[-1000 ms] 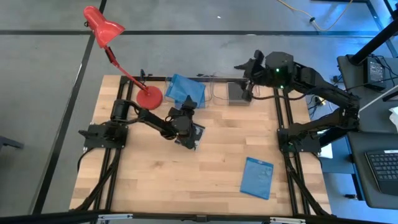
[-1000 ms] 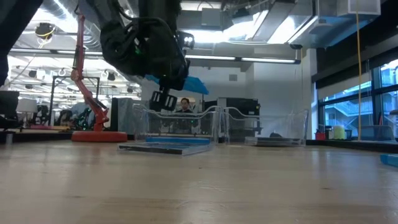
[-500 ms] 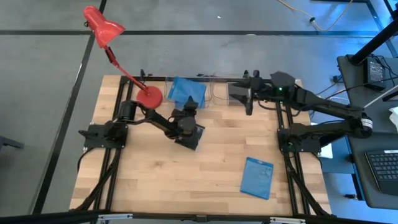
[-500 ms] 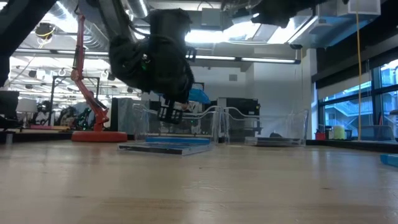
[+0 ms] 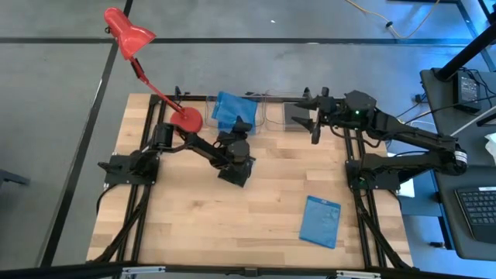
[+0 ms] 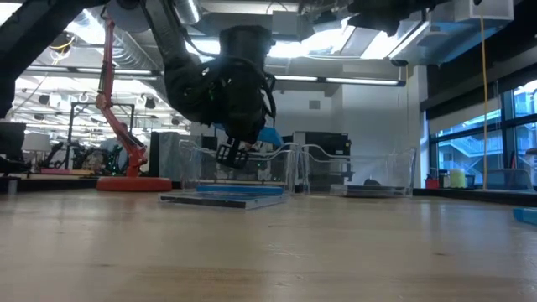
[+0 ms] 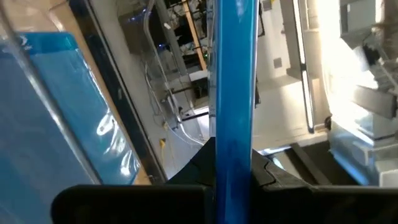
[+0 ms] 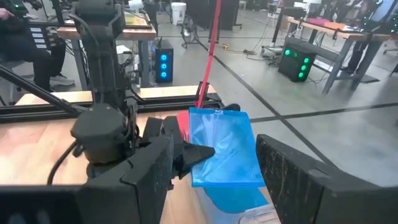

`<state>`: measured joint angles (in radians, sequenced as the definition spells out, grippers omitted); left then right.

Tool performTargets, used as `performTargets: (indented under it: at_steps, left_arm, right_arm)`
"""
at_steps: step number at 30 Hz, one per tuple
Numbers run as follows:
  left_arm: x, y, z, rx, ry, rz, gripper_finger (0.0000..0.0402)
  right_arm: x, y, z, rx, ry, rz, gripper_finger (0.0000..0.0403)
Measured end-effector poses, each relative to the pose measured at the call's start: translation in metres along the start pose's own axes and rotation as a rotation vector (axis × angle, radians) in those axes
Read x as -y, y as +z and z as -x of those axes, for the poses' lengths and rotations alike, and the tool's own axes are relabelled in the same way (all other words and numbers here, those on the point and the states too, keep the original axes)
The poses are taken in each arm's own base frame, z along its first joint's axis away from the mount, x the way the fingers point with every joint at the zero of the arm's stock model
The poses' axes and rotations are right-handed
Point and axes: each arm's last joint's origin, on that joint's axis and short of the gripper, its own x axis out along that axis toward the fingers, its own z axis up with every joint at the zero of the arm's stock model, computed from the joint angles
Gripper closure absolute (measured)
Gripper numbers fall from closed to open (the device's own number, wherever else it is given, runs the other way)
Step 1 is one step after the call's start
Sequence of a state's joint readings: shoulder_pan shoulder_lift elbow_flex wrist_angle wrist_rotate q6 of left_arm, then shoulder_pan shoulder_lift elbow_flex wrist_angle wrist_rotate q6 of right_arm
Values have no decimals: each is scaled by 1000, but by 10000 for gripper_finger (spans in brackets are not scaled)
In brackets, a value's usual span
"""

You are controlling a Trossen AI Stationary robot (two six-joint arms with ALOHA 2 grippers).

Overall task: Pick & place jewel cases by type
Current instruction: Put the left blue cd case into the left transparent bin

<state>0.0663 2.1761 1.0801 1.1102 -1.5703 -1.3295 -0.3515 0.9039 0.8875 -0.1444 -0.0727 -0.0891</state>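
High view: left tool [image 5: 236,128] is clamped on a blue jewel case [image 7: 234,93], held flat right over the clear tray [image 5: 252,116] w/ blue cases at the worktop's [image 5: 194,209] far edge. Step: carrying to place. Next: release over the tray. Right tool [image 5: 310,124] hovers nr the grey-case tray, fingers apart, empty. Another blue case [image 5: 321,221] lies near-right.

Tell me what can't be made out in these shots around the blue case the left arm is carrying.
- High view: the left gripper is covered by its own wrist, so the grip is hidden.
- Left wrist view: the blue jewel case shows edge-on only; its face is unseen.
- Low view: contents of the clear trays are blurred.
- High view: the case under the left arm is mostly covered.
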Motion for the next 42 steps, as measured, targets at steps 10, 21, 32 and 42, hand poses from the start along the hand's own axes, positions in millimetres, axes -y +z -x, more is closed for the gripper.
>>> performTargets:
  at_steps: [10, 21, 32, 42]
  left_arm:
    - [-14, -2, -8, -20, 3, 13, 382]
    - [-13, -2, -9, -27, 4, 41, 367]
    - [-13, -2, -9, -1, 4, 77, 353]
    - [-14, -2, -10, -10, 5, 115, 298]
  right_arm:
    - [0, 0, 0, -2, 0, 1, 169]
    - [0, -1, 0, -16, 1, 0, 169]
    - [0, -2, 0, -24, 2, 0, 169]
    - [0, -2, 0, -24, 2, 0, 169]
